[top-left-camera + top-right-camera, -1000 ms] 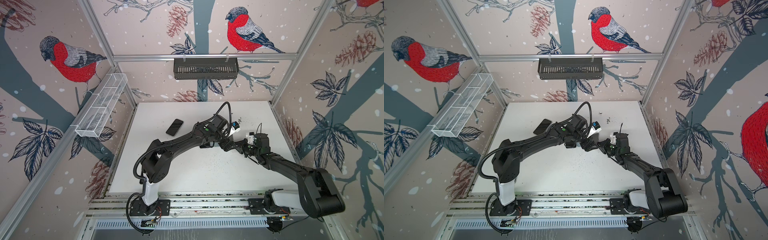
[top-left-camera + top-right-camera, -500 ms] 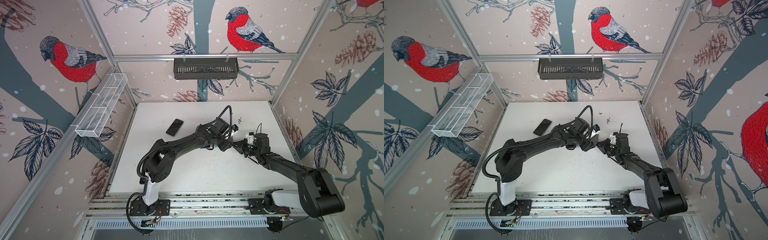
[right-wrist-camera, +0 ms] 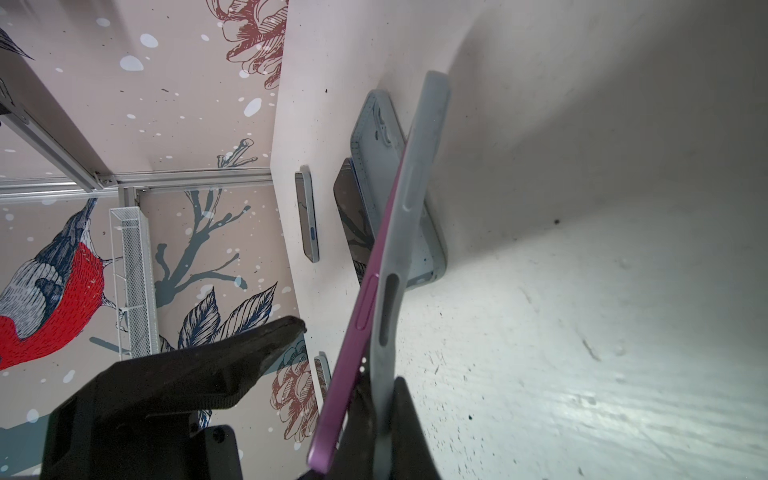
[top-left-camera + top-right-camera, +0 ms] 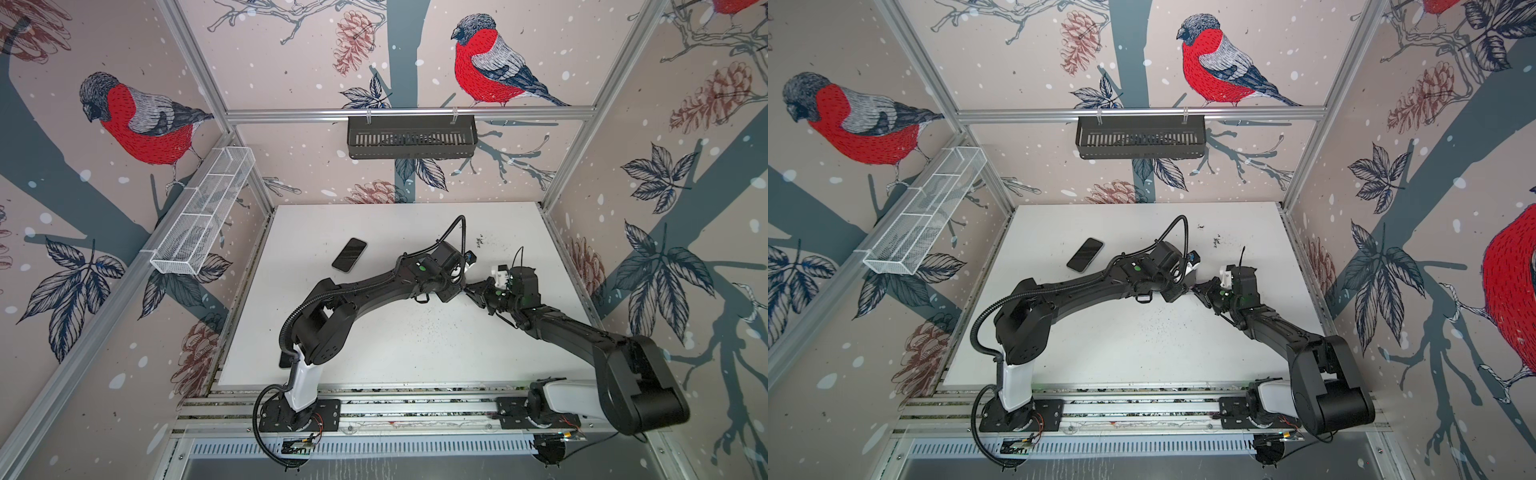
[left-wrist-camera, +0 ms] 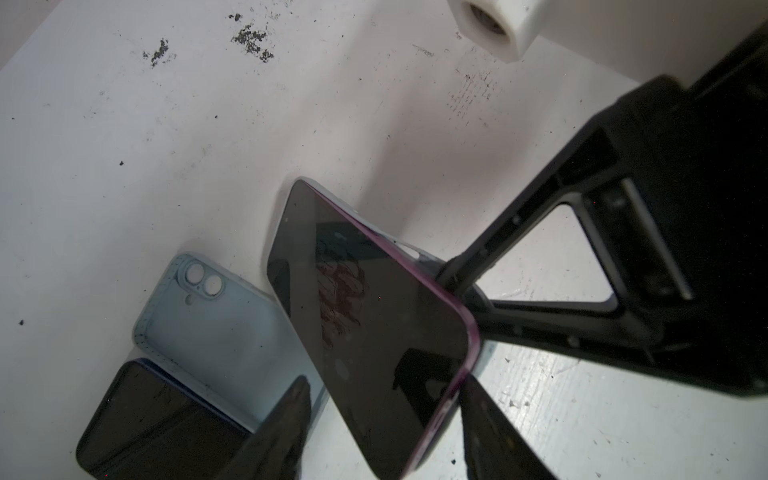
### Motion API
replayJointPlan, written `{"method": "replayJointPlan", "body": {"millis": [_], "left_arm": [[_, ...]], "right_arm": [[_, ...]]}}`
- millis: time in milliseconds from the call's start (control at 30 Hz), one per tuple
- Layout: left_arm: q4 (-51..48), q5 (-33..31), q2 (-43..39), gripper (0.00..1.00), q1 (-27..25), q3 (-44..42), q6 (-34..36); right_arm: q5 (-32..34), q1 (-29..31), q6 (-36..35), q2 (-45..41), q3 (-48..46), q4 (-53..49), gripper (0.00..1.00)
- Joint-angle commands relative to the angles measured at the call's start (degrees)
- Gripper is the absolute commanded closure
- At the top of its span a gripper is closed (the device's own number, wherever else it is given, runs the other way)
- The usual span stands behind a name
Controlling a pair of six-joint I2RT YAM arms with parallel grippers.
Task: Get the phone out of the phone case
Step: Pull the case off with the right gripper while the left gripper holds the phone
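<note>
The phone (image 5: 365, 332) is faced with glossy black glass in which reflections are caught, and its rim is finished in a satin purple that looks like metal. The case (image 3: 422, 158) and a loose case (image 5: 216, 332) are seen to be of matt, pale blue-grey rubbery plastic, dulled by smudges. The table (image 5: 124, 124) is shown as a matt white board, scuffed and flecked with dark grit, while the basket (image 4: 199, 220) is made of white wire mesh and the frame (image 4: 291, 113) of bare brushed metal.

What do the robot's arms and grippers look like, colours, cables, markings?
Both the left arm and right arm are matte black with a white base link and a green dot near the wrist. A ribbed black cable loops around the left arm's shoulder. The right gripper is a black frame with a triangular opening.
</note>
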Motion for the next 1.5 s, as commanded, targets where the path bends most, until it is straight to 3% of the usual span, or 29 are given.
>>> {"method": "replayJointPlan", "body": {"millis": [0, 167, 467, 733, 1167, 1467], "left_arm": [[0.6, -2.7, 0.5, 0.44, -0.6, 0.8, -0.3], [-0.6, -7.0, 1.7, 0.50, -1.4, 2.9, -0.9], [-1.1, -7.8, 3.3, 0.63, -1.5, 4.5, -1.0], [-0.2, -4.0, 2.9, 0.79, -1.6, 3.6, -1.5], [1.3, -3.5, 1.1, 0.95, -1.6, 1.4, -4.1], [2.4, -9.6, -0.6, 1.00, -1.8, 2.1, -4.2]], "right_arm": [[-1.4, 0.1, 0.5, -0.1, 0.2, 4.4, 1.00], [-1.6, 0.1, 0.6, -0.1, 0.3, 4.4, 1.00], [-1.9, 0.2, 0.6, -0.2, 0.2, 4.5, 1.00], [-1.9, 0.1, 0.1, 0.1, 0.7, 3.6, 1.00], [-1.3, 0.0, -0.9, 0.1, 0.6, 0.4, 1.00], [1.1, -0.8, -3.8, 1.2, 0.4, -8.4, 1.00]]}}
